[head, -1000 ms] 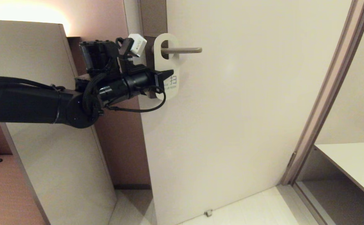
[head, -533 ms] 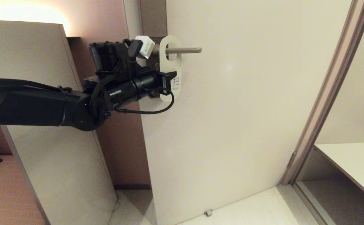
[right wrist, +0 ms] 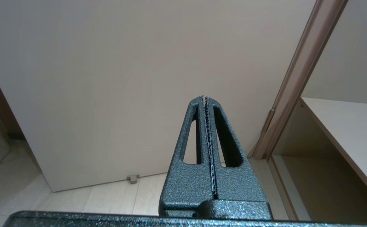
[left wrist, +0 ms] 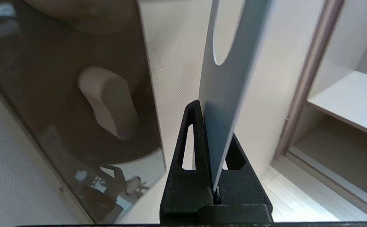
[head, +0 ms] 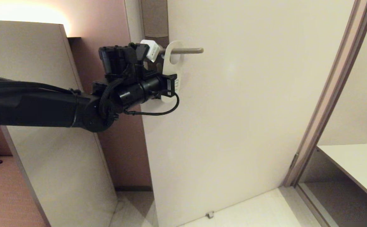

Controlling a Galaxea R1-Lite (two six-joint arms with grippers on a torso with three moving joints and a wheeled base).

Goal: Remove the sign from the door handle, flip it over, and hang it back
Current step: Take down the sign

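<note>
Sign (head: pixel 171 67): white side out, oval hole threaded on the door handle (head: pixel 186 50), lower end swung off the door
Handling: judged light, thin, stiff card; best pinched at the lower edge
Left gripper (head: pixel 170 84): jaws clamped on the sign's lower end
Left wrist view: sign edge-on between the jaws, its blue-grey face showing; handle at the left
Right gripper (right wrist: pixel 206 104): jaws closed, empty, parked low

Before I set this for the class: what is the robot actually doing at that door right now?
The left gripper is shut on the lower part of the sign, whose oval hole is around the door handle. The sign is turned at an angle to the head view, tilted rather than hanging flat against the door. In the left wrist view its blue-grey face runs up from between the fingers. The right gripper is shut and parked low, facing the door's bottom.
</note>
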